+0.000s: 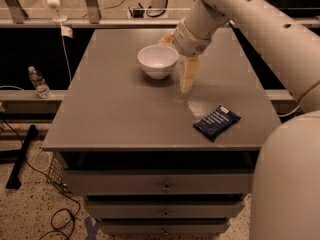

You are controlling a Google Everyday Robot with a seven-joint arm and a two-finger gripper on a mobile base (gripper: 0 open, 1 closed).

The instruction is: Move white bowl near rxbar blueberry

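The white bowl (158,60) stands upright on the table (115,119), its inside plain white. The gripper (178,55) hangs at its 3 o'clock rim, jaws spread apart. The rxbar blueberry (217,122) lies flat toward 4 o'clock, well apart.

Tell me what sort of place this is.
Probably a robotics lab: a grey drawer cabinet, loose cables on speckled floor, and the end effector beside a white bowl.

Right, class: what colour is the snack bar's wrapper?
The rxbar blueberry is dark navy with white text, in the camera view; the gripper hangs beside the white bowl.
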